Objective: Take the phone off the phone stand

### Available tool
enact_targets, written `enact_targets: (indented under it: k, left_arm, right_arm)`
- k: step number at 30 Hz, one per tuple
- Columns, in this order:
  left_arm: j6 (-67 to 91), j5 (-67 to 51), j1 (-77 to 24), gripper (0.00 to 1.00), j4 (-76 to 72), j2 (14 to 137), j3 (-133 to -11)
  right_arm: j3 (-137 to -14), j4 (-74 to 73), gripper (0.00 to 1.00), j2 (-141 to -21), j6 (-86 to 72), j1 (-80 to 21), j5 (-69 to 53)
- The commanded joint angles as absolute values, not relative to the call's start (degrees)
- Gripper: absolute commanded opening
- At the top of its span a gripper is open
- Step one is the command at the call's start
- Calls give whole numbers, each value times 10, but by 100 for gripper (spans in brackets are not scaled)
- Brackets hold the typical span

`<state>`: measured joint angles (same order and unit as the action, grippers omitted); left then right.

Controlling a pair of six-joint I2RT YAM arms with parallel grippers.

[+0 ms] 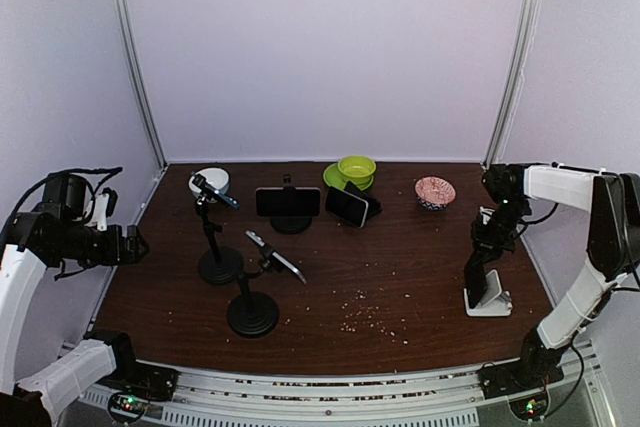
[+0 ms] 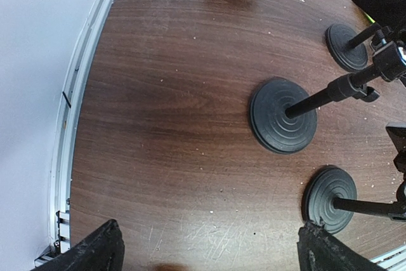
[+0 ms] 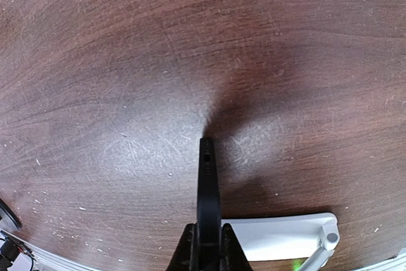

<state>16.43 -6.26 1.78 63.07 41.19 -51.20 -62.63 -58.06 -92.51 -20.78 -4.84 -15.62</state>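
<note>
While edge-on, phone [image 3: 208, 188] within right pincer [image 3: 207, 249]

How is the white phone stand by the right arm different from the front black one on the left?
The white stand is low with a flat base; the front black stand has a round base and tall pole. The white stand's phone is pinched by the right pincer; the black stand's phone is untouched. Both sit on the table.
</note>
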Motion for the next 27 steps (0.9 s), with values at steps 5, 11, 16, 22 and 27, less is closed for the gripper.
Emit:
enact_targets:
  k: [5,11,16,22,27]
  left_arm:
    - [169,-66,15,98,613,410,-509]
    - [169,-67,3,98,613,411,-509]
    - [170,-64,-4,98,612,412,-509]
    - [178,-58,-10,98,612,414,-508]
    - [178,-56,-10,98,613,408,-509]
  right_arm:
    - [-643,-629,0,-863,-200,-44,-136]
    - [-642,-622,0,-810,-234,-52,-194]
    - [-628,-586,0,-757,-272,-83,-255]
    - [-576,-499,0,-683,-338,-149,-324]
    - [-510,-390,0,-646,-410,-203,-341]
